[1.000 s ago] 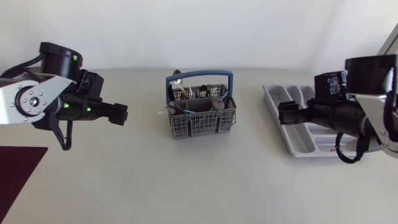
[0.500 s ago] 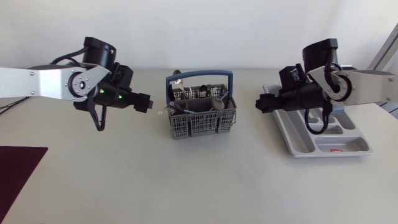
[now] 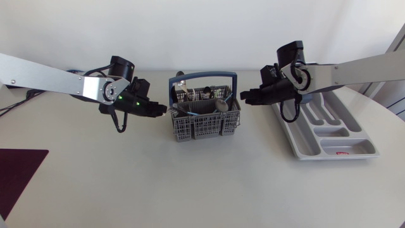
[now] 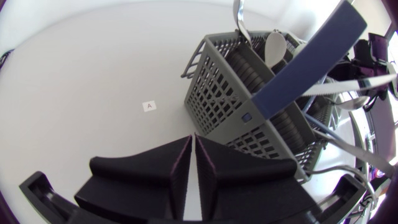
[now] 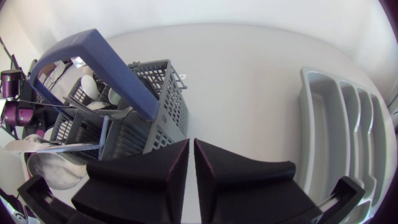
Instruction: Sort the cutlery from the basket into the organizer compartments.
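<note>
- The grey basket point(image 3: 205, 120) stands on the white bench point(image 3: 202, 187), about in the middle between the two arms. It has grid walls, and its blue handle point(image 3: 202, 76) arches over the top.
- The cutlery point(image 3: 218, 104) is inside the basket. In the wrist views, spoons and other metal pieces stand or lean in its compartments, under and beside the handle.
- The left tool point(image 3: 163, 111) is just beside the left wall of the basket, at rim height. Its two fingers are pressed almost together with only a thin slit between them, and there is nothing in it.
- The right tool point(image 3: 243, 96) is just beside the right upper corner of the basket. Its fingers are also narrow, nearly touching, and hold nothing.
- The handle crosses above the compartments, and the basket wall stands between each tool and the cutlery.
- The grey organizer point(image 3: 329, 130) lies to the right of the basket, well apart from it. A small red sticker point(image 3: 342, 153) is in one compartment.
- A small white label point(image 4: 149, 106) lies on the bench, left of the basket.
- A dark red mat point(image 3: 19, 174) lies far to the left of the basket, at the bench edge.
</note>
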Action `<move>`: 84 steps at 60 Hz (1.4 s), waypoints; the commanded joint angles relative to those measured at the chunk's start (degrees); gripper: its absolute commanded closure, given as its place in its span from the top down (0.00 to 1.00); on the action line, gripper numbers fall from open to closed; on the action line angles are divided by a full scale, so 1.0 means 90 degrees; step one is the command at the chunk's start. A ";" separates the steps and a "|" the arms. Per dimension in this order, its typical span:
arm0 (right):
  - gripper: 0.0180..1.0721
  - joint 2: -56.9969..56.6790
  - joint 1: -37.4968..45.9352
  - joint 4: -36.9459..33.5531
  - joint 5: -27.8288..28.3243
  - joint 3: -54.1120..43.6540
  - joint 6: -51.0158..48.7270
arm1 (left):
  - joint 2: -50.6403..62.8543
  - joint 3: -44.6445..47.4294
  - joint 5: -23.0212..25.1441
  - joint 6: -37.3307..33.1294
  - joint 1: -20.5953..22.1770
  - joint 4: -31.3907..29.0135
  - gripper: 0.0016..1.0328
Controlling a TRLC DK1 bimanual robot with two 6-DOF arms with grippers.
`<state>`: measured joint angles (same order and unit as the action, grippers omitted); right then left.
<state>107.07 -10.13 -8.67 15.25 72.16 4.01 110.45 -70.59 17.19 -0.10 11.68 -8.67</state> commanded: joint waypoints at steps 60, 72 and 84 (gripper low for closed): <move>0.08 -0.2004 -0.1179 -0.0619 0.0640 -0.1768 -0.0162 | -0.1745 0.1984 0.1166 -0.0643 0.0489 -0.0365 0.03; 0.08 -0.2004 -0.1179 -0.0541 0.0542 -0.1924 -0.0202 | -0.1745 0.1866 0.1147 -0.0634 0.0372 -0.0365 0.03; 0.09 -0.2726 -0.1042 -0.0570 0.0523 -0.2246 -0.0397 | -0.2195 0.1876 0.1108 -0.0848 -0.0019 -0.0531 0.18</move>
<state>86.11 -20.45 -13.93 20.32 53.74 1.63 93.91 -54.00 26.63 -5.80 13.02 -12.45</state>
